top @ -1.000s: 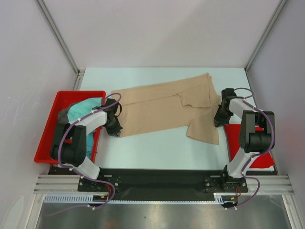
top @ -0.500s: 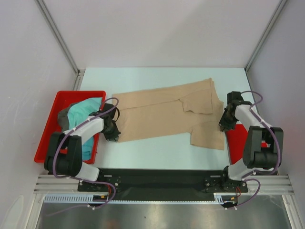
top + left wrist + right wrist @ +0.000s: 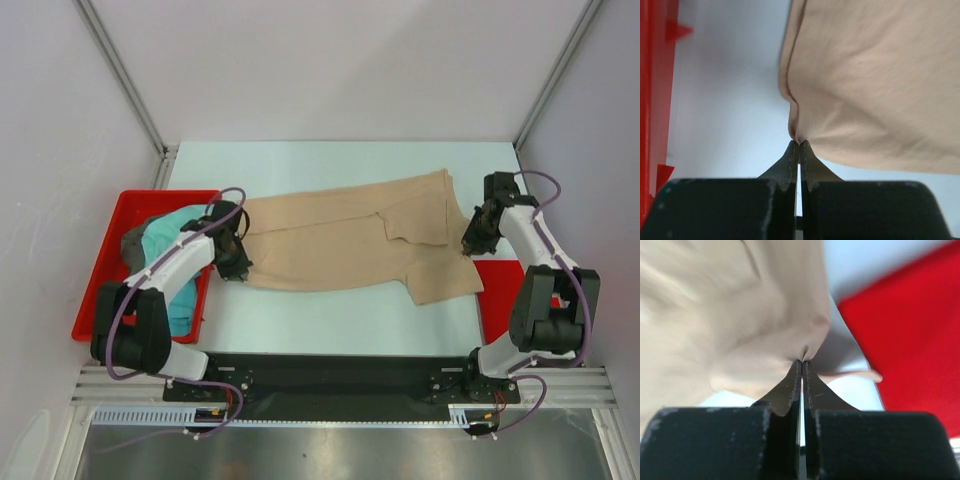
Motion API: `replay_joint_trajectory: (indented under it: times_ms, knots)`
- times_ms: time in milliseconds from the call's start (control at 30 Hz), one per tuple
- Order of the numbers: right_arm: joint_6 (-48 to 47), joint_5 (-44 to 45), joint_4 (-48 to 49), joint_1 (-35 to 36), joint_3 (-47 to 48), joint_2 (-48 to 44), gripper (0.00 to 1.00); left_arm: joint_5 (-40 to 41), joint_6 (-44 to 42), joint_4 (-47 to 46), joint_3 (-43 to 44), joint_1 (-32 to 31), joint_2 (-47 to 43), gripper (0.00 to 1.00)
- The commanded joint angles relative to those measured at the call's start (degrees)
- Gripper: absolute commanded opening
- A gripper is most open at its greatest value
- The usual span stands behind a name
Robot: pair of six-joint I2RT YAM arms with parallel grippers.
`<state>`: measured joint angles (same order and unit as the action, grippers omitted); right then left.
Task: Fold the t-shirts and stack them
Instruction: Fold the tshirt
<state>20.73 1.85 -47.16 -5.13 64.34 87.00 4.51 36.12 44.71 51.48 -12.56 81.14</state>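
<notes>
Tan t-shirt [image 3: 340, 240] stretched between both claws, far side already folded in over the body. Left claw [image 3: 799, 145] clamped on its edge; right claw [image 3: 801, 362] likewise. Beyond left claw: teal t-shirt [image 3: 165, 238] heaped in red tray [image 3: 95, 290]. Stack not begun.

The left arm [image 3: 185, 262] is covering part of the teal t-shirt [image 3: 168, 232], which is hiding most of the dark grey t-shirt [image 3: 131, 243]; the right arm [image 3: 548, 300] is blocking much of the red mat [image 3: 492, 292].
</notes>
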Motion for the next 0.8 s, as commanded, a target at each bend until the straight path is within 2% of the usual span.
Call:
replay_joint_trajectory:
  times_ms: [0,233,433,767]
  knots:
    - [-1.0,-1.1,0.7,-0.3,9.5,4.4,0.0,2.3,-1.7,1.0,7.2,1.2,3.6,0.0]
    - [-1.8,-4.4,1.1,-0.4,22.6,15.2,0.0,3.1,-2.1,1.3,18.5,3.5,13.5,0.0]
    - [-1.9,-7.5,0.0,-0.4,33.1,23.8,0.0,4.0,-3.2,1.6,22.8,6.4,17.7,0.0]
    - [-1.8,-10.2,-0.8,0.2,40.7,31.6,0.0,4.2,-3.6,1.6,27.5,7.0,23.7,0.0]
